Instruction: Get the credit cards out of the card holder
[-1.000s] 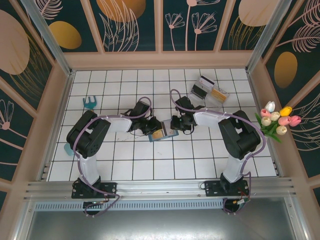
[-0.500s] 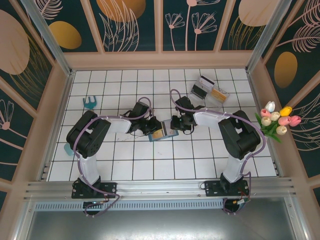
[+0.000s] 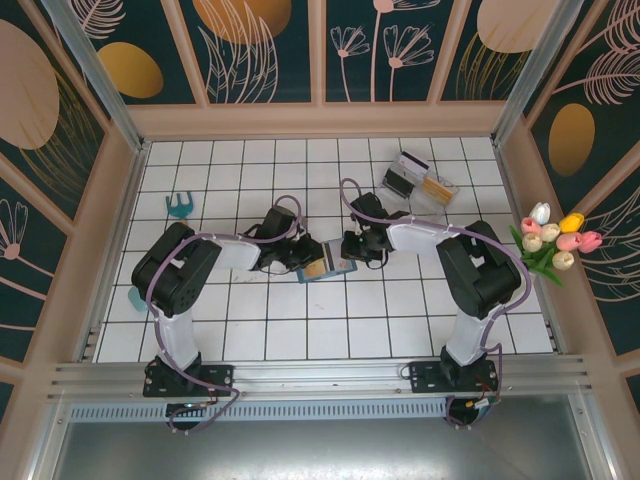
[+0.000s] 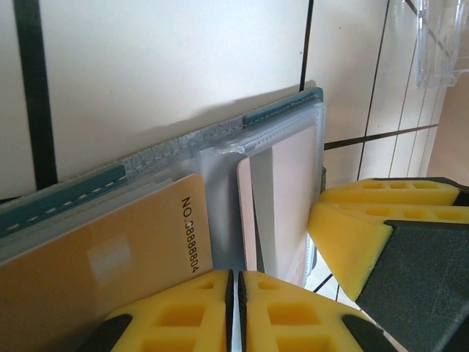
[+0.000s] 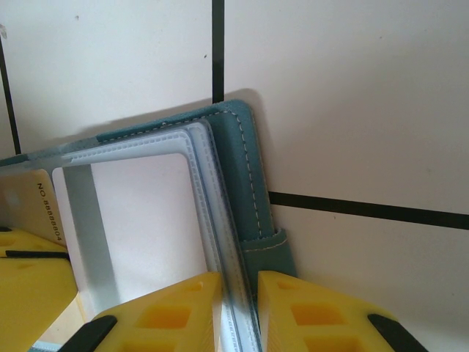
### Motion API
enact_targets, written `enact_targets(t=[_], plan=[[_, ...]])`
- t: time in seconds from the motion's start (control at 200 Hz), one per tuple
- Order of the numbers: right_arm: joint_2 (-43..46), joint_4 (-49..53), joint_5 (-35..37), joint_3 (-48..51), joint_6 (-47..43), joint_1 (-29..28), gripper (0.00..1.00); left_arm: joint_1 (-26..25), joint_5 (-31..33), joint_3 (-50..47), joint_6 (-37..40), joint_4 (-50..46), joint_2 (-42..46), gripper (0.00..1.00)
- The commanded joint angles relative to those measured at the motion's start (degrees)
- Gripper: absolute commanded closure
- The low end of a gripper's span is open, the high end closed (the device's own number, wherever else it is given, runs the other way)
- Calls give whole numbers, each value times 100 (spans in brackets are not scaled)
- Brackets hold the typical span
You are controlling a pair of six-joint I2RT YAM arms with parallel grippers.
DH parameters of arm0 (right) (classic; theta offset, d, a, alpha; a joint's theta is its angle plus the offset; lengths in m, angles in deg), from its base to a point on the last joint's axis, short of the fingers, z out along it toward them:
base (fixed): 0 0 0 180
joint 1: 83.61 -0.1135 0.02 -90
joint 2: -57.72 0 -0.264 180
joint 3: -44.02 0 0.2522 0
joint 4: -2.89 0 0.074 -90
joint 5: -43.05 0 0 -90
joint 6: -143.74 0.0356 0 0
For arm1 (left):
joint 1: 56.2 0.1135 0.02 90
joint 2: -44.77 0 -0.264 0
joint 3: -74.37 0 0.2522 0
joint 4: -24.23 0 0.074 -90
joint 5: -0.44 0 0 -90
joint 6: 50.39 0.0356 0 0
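The teal card holder (image 3: 330, 264) lies open on the white tiles between both grippers. My left gripper (image 3: 300, 258) is at its left side, jaws (image 4: 235, 275) slightly apart. A yellow-orange credit card (image 4: 110, 257) sticks out of the holder (image 4: 282, 111) beside that finger. A pale card with a grey stripe (image 5: 146, 220) sits inside the clear sleeve. My right gripper (image 3: 350, 247) clamps the holder's right edge (image 5: 242, 154), sleeve layers and teal cover between its fingers (image 5: 240, 277).
A clear plastic tray (image 3: 420, 180) holding cards stands at the back right, its corner (image 4: 440, 44) visible from the left wrist. A small teal object (image 3: 180, 206) lies at the back left. Tulips (image 3: 555, 240) lean on the right wall.
The left arm has stayed in place. The holder, the yellow-orange card and the right arm look unchanged.
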Motion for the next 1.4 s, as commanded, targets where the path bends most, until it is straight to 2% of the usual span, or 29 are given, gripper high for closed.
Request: enact_targets(t=[0.0,0.285,0.59,1.031,1.391], plan=[[-493,279,-112,145,-48,-166,77,-21,-157,-87,52,432,165,87],[-510,270,-106,163,-38,-165,77,-1,42,-230,95,404,381,85],[-525,269,-97,169,-39,-160,77,-1,322,-54,143,-358,140,77],[-547,243,-139,187,-48,-160,77,3,17,157,98,-266,-234,86],[-570,219,-167,178,-65,-194,77,2,-27,394,215,-551,-353,77]])
